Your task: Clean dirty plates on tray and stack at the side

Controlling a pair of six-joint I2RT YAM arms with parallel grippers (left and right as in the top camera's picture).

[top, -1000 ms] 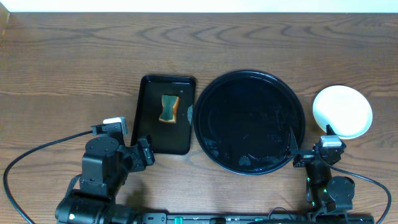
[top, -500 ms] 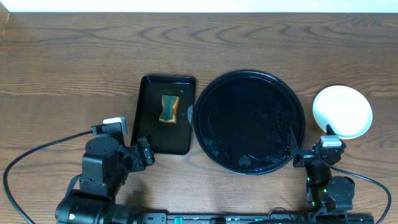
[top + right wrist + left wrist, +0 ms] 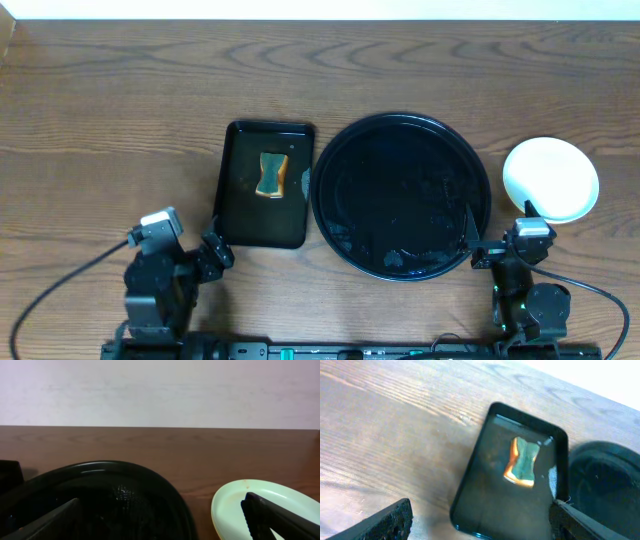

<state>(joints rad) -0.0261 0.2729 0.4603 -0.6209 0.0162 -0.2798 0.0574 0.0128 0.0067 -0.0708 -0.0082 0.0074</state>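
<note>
The large round black tray [image 3: 401, 195] sits at centre right with no plates on it; it also shows in the right wrist view [image 3: 100, 495] and the left wrist view [image 3: 610, 485]. A stack of pale plates [image 3: 550, 179] rests on the bare wood to its right, and the top one looks mint in the right wrist view [image 3: 265, 510]. My left gripper [image 3: 210, 255] is open and empty near the table's front edge, just off the small rectangular tray's near left corner. My right gripper [image 3: 497, 244] is open and empty by the round tray's near right rim, just in front of the plates.
A small rectangular black tray [image 3: 266, 184] left of the round one holds a yellow-green sponge [image 3: 271, 175], also seen in the left wrist view [image 3: 522, 461]. Bare wood tabletop lies to the left and far side. Cables trail from both grippers at the front edge.
My left arm has drawn back toward the front left, away from the rectangular tray's corner. The right arm, plates and trays have not moved.
</note>
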